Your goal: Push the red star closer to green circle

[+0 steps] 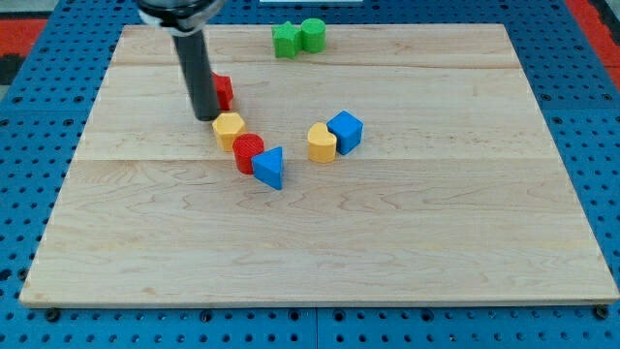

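Note:
The red star [223,91] lies at the upper left of the wooden board [436,223], partly hidden behind my rod. My tip [204,117] rests at the star's lower left, touching or almost touching it. The green circle [313,35] sits at the view's top centre, touching a green star [286,41] on its left. The red star is well to the left of and below the green circle.
A yellow hexagon [229,128], a red cylinder [248,152] and a blue triangle [270,167] form a diagonal chain just below my tip. A yellow heart [322,142] and a blue cube [345,131] sit at the centre.

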Robot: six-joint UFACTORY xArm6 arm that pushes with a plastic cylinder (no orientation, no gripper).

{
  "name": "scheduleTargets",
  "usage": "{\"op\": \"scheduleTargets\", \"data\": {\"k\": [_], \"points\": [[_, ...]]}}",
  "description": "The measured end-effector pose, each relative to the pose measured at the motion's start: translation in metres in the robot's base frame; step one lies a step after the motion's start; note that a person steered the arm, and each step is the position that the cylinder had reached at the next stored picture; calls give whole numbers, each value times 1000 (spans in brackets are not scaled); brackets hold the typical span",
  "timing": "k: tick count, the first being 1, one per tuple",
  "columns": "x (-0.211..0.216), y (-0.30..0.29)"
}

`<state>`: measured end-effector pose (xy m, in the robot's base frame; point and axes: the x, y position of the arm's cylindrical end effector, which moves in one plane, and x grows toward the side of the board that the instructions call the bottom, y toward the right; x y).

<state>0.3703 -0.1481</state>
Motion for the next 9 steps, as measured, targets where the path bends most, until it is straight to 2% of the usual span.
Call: {"op": "scheduleTargets", "data": {"k": [2,4,6,9], "points": [[-40,-12],[-39,-18],[-40,30],[-71,113]]}}
